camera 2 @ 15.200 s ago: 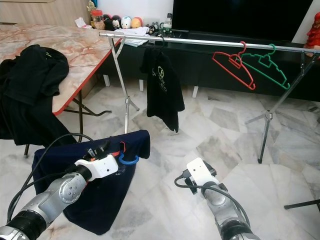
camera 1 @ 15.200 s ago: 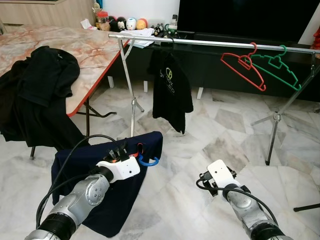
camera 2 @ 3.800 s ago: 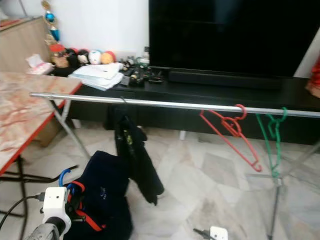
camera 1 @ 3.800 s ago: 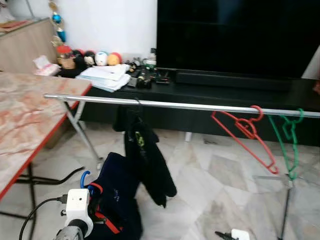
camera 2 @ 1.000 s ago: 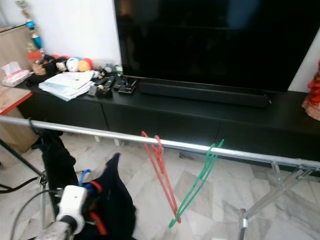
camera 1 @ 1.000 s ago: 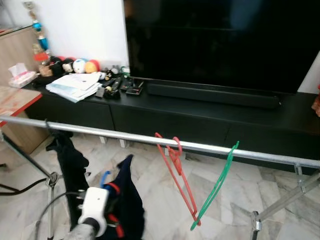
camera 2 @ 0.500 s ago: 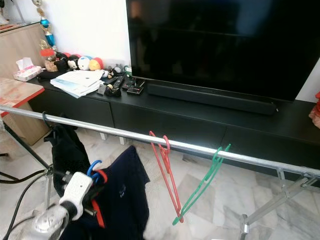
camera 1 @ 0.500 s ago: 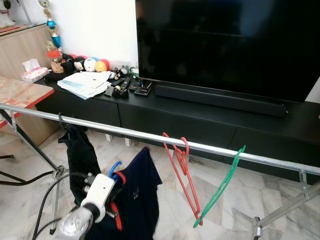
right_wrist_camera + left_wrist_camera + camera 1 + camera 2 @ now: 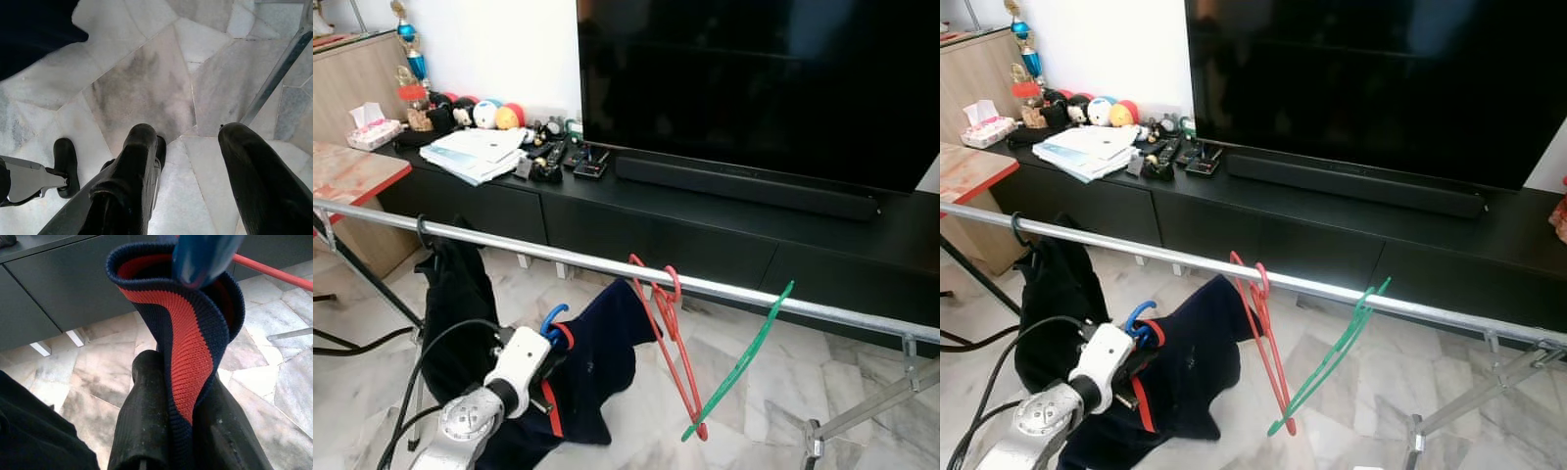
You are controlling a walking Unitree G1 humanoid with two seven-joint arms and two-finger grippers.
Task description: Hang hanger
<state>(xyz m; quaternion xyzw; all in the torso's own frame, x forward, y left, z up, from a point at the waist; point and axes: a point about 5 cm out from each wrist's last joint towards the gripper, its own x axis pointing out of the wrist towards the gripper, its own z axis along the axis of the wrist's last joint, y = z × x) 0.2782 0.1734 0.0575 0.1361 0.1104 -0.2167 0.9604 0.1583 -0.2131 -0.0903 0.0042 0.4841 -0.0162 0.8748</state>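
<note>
Left gripper (image 9: 551,345): raised below the clothes rail, fingers (image 9: 146,421) pinched on the ribbed red-and-navy collar (image 9: 190,333) of a garment.
Navy shirt (image 9: 597,362): hangs from the left gripper's grip and drapes down and toward the red hanger; its collar band folds over between the two black fingers.
Blue hanger (image 9: 551,318): its curved hook rises just above the left gripper's fingertips, inside the shirt collar; the hook sits below the rail and apart from it, not yet hooked on. In the left wrist view it is a blurred blue shape (image 9: 203,257) right above the collar.
Clothes rail (image 9: 558,257): silver bar running across the scene above and beyond the left gripper.
Black garment (image 9: 460,304): hangs on the rail, just beside the left gripper on its outer side.
Red hanger (image 9: 671,352): hooked on the rail, just past the navy shirt's far edge.
Green hanger (image 9: 744,357): on the rail beyond the red one, tilted.
Right gripper (image 9: 188,161): points down at the marble floor (image 9: 142,93), fingers spread apart with nothing between them; a metal stand leg (image 9: 279,73) passes near one fingertip, possibly part of the rail's support.
Background: black TV console (image 9: 724,235) with a television (image 9: 754,88), papers (image 9: 475,155) and small toys (image 9: 494,113) well beyond the rail.
</note>
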